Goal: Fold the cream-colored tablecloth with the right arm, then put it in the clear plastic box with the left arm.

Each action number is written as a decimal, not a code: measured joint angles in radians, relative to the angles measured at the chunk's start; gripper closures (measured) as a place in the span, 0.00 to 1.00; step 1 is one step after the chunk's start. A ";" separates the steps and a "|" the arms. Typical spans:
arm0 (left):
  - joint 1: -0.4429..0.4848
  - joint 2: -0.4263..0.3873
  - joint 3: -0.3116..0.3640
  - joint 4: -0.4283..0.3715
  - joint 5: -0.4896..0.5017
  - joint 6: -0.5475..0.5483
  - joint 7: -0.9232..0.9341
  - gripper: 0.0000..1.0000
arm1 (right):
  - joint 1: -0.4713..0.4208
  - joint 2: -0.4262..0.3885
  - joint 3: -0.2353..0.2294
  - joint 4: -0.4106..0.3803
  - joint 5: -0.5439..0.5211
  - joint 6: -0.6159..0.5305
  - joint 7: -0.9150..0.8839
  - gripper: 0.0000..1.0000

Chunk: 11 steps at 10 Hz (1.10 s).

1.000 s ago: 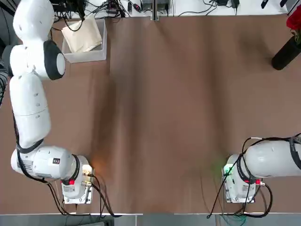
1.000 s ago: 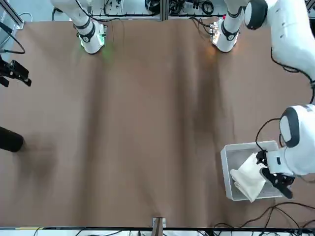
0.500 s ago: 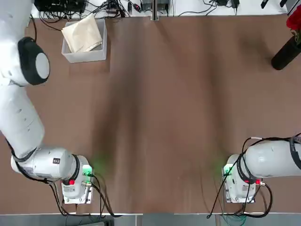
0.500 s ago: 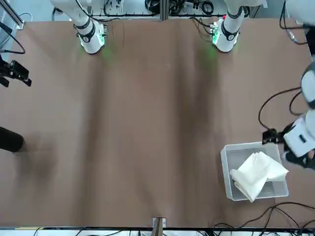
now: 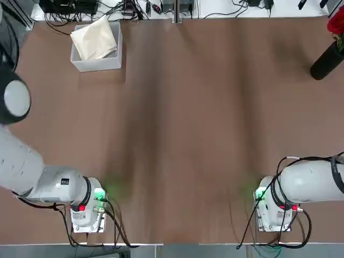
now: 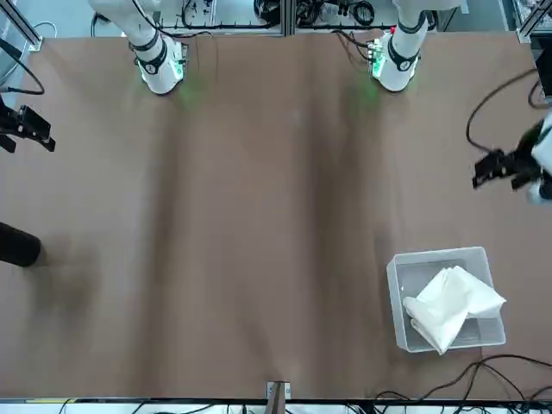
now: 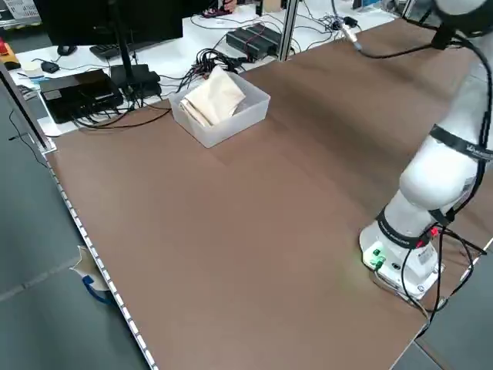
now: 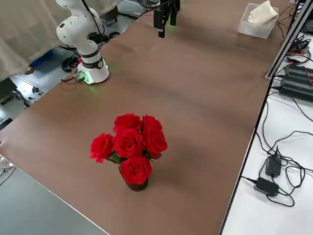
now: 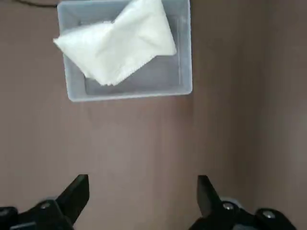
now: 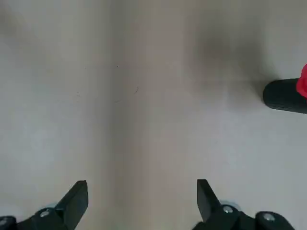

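Folded cream fabric tablecloth point(image 5: 95, 40) in translucent square-walled plastic box point(image 5: 97, 65), eleven o'clock. Your left gripper point(image 9: 143, 191), nine o'clock, spread, empty; right point(image 10: 142, 194), spread, two o'clock.

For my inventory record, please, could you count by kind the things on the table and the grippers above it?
Tablecloths: 1, the cream-colored tablecloth, inside the box
Boxes: 1, the clear plastic box
Vases: 1, the black vase with red roses
Grippers: 2, left gripper near the box, right gripper away from it, both open and empty
Total: 5
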 joint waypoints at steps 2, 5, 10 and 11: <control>0.003 -0.109 -0.034 -0.105 0.001 0.000 -0.066 0.01 | 0.000 0.000 0.000 0.000 0.000 0.000 0.000 0.00; 0.006 -0.137 -0.038 -0.148 0.003 0.001 -0.067 0.00 | 0.000 0.000 0.000 0.000 0.000 0.000 0.000 0.00; 0.020 -0.136 -0.036 -0.156 0.004 0.004 -0.015 0.00 | 0.002 0.000 0.002 0.000 0.000 0.000 0.000 0.00; 0.021 -0.136 -0.036 -0.156 0.004 0.004 0.021 0.00 | 0.002 0.000 0.002 0.000 0.000 0.000 0.000 0.00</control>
